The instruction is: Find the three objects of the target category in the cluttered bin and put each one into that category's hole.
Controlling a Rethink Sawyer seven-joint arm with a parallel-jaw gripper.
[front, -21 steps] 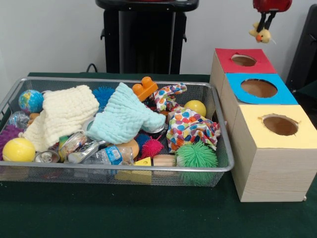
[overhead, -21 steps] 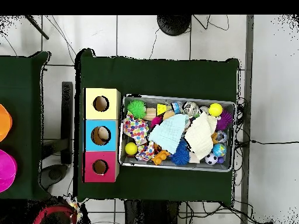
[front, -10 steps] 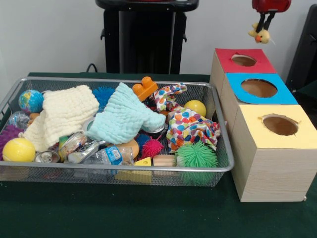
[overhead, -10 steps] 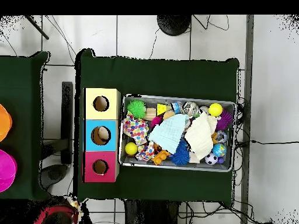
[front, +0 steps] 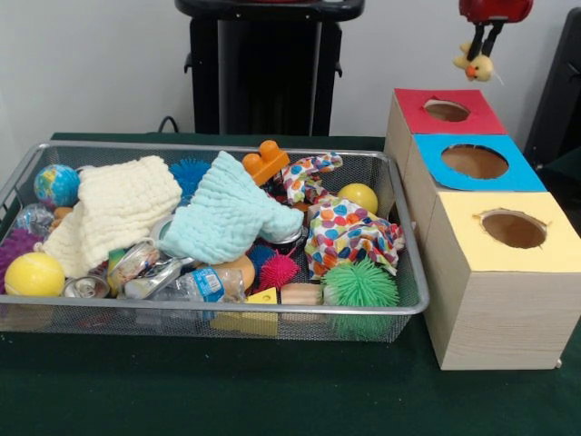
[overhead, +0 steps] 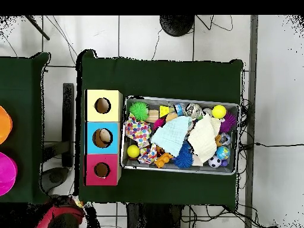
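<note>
High at the right edge of the front view, my gripper (front: 484,47) hangs shut on a small yellow duck-like toy (front: 476,64). It is above and behind the red-topped box (front: 413,116), apart from it. The blue-topped box (front: 436,150) and yellow-topped box (front: 472,250) stand in a row nearer the camera, each with a round hole. The wire bin (front: 218,148) holds cloths, balls, cans and blocks. In the overhead view the red arm (overhead: 58,214) shows at the bottom left, beyond the table's edge.
In the bin lie a cream cloth (front: 118,204), a pale blue cloth (front: 227,213), a spotted cloth (front: 349,232), a green spiky ball (front: 360,284), yellow balls (front: 34,273) and an orange block (front: 265,161). Pink and orange discs (overhead: 5,172) sit on a side table.
The gripper with the yellow toy has drifted slightly left in the front view. The bin's contents have not moved.
</note>
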